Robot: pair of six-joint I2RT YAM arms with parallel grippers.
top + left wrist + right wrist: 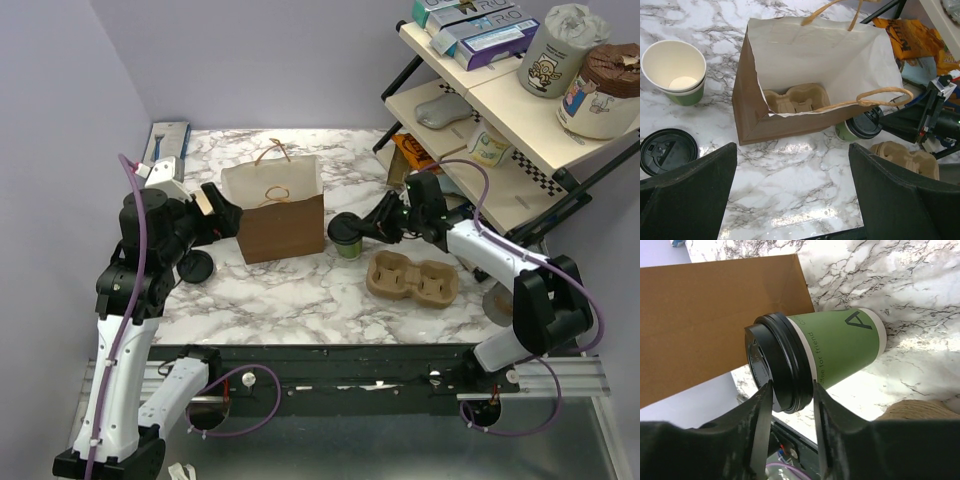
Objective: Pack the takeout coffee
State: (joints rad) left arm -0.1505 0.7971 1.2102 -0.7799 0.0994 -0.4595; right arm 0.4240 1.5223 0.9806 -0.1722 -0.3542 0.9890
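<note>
The takeout coffee (pixel 348 243) is a green cup with a black lid, just right of the open brown paper bag (pixel 272 215). It also shows in the left wrist view (pixel 860 127) and the right wrist view (pixel 840 347). My right gripper (pixel 362 232) is partly open at the black lid (pixel 775 360), one finger on each side of its rim. I cannot tell whether the cup rests on the table. My left gripper (pixel 215 213) is open and empty at the bag's left side, with bare table between its fingers (pixel 792 195). A pulp tray (pixel 795 97) lies inside the bag (pixel 790 127).
A second pulp cup tray (pixel 410 278) lies on the table, right of the coffee. A lidless green cup (pixel 675 70) and a loose black lid (pixel 196 265) are left of the bag. A wooden shelf rack (pixel 500 110) with goods stands at the right. A blue box (pixel 165 140) is at the back left.
</note>
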